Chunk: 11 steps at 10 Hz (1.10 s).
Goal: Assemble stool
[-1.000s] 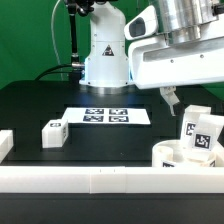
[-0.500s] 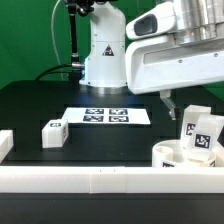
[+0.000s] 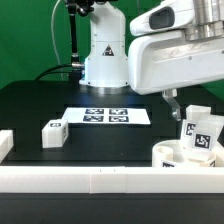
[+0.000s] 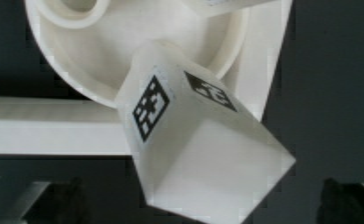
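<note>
The stool's round white seat [image 3: 172, 157] lies at the exterior view's right, against the front rail. A tagged white leg [image 3: 203, 133] stands upright in it. In the wrist view the seat [image 4: 134, 45] lies beyond that leg [image 4: 197, 140], whose end points toward the camera. My gripper [image 4: 200, 203] hangs open just above the leg, its dark fingers [image 4: 54, 200] wide on either side and touching nothing. In the exterior view one fingertip [image 3: 172, 101] shows just to the left of the leg's top. Another tagged leg [image 3: 53, 132] lies loose at the left.
The marker board [image 3: 107, 116] lies flat in the middle, before the robot's base [image 3: 103, 55]. A long white border rail [image 3: 100, 181] runs along the front, with a short piece [image 3: 5, 145] at the left. The same rail [image 4: 37, 125] crosses the wrist view beside the seat.
The hand has shifted slightly toward the exterior view's right, nearer over the upright leg. The jaws stay open and the parts have not moved.
</note>
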Each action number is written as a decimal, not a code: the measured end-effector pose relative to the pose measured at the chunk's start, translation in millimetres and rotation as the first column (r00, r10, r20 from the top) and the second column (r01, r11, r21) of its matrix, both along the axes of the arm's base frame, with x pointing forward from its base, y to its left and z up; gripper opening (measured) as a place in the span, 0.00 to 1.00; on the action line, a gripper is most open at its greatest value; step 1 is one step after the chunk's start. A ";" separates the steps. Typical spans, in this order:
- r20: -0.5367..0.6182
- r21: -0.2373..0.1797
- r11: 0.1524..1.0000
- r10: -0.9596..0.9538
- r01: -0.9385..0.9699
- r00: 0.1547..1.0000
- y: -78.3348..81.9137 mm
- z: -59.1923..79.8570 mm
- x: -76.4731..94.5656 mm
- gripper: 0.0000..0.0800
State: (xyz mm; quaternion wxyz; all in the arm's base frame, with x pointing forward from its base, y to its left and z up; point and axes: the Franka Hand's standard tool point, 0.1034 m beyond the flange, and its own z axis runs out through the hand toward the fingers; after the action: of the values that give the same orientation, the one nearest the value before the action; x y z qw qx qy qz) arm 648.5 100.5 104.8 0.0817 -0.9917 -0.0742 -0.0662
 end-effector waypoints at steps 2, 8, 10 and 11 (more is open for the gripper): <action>0.019 -0.063 0.974 0.220 -0.218 0.975 -0.4 -2.5 -1.2 0.81; 0.003 -0.161 0.785 0.606 -0.598 0.796 -7.1 -8.0 -0.5 0.81; -0.006 -0.188 0.694 0.707 -0.695 0.707 -10.7 -8.6 -0.2 0.81; -0.007 -0.193 0.691 0.709 -0.697 0.705 -7.8 -11.0 -0.6 0.81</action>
State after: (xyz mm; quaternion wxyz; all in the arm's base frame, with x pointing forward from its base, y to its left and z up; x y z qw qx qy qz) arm 647.9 92.7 93.8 0.0080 -0.8879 -0.4565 -0.0565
